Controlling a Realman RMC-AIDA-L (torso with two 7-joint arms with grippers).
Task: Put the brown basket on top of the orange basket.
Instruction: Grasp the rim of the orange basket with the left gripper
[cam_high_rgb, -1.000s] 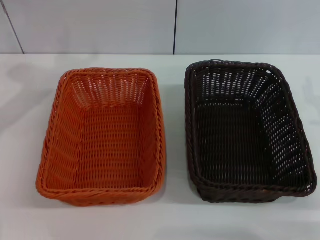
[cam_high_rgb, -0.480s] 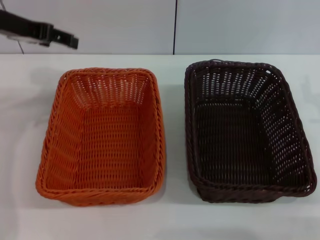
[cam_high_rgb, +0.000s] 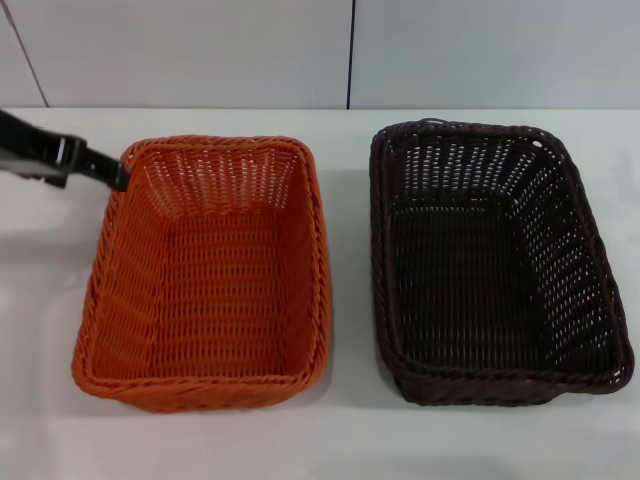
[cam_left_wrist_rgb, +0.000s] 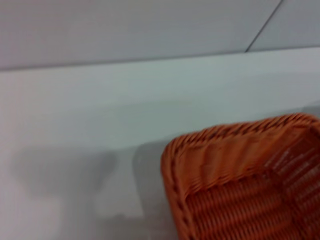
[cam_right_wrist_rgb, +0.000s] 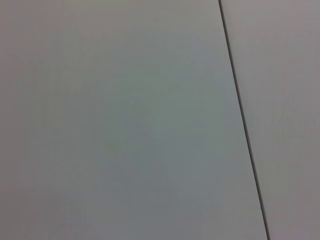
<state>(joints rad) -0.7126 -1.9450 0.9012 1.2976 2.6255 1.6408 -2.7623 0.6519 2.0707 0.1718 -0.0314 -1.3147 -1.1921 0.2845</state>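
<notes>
- Left pincer (cam_high_rgb: 112, 176) reached in from the left edge, its dark tip at the far-left corner of the orange basket (cam_high_rgb: 205, 275); could not tell whether it was released or clenched.
- Orange basket sat upright on the white tabletop (cam_high_rgb: 350, 440), left of centre; the left wrist view caught one braided corner (cam_left_wrist_rgb: 172, 150).
- Brown basket (cam_high_rgb: 490, 265) sat upright on the tabletop right of the orange one, beside it but apart, a strip of tabletop between.
- Right pincer out of sight; its wrist view showed only a pale panel (cam_right_wrist_rgb: 115, 120) with a dark seam.
</notes>
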